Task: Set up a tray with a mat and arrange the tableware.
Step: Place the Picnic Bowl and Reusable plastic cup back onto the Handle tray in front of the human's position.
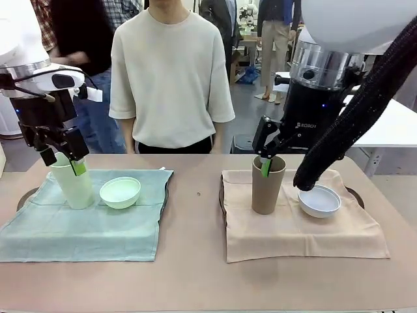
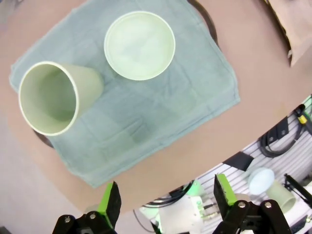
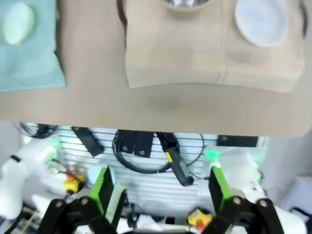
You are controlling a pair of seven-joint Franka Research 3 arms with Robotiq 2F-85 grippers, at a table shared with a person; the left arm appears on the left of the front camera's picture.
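On the left, a pale green cup point(image 1: 73, 186) and a mint bowl point(image 1: 120, 192) stand on a green mat point(image 1: 85, 225) over a dark tray point(image 1: 25, 197). My left gripper point(image 1: 63, 160) hangs open above and nearer than the cup, holding nothing. Its wrist view shows the cup point(image 2: 51, 97), bowl point(image 2: 139, 45) and mat point(image 2: 156, 112) well beyond the open left gripper point(image 2: 165, 197). On the right, a tan cup point(image 1: 267, 186) and a whitish bowl point(image 1: 319, 201) stand on a tan mat point(image 1: 300, 228). My right gripper point(image 1: 267, 163) is open and raised in front of the tan cup, with the bowl point(image 3: 261, 22) and mat point(image 3: 209, 53) far beyond the right gripper point(image 3: 161, 187).
A person in a cream shirt point(image 1: 171, 72) stands at the table's far side, hands out of sight. The right tray's rim point(image 1: 356, 193) peeks from under the tan mat. Bare brown tabletop point(image 1: 195, 222) separates the two mats and runs along the near edge.
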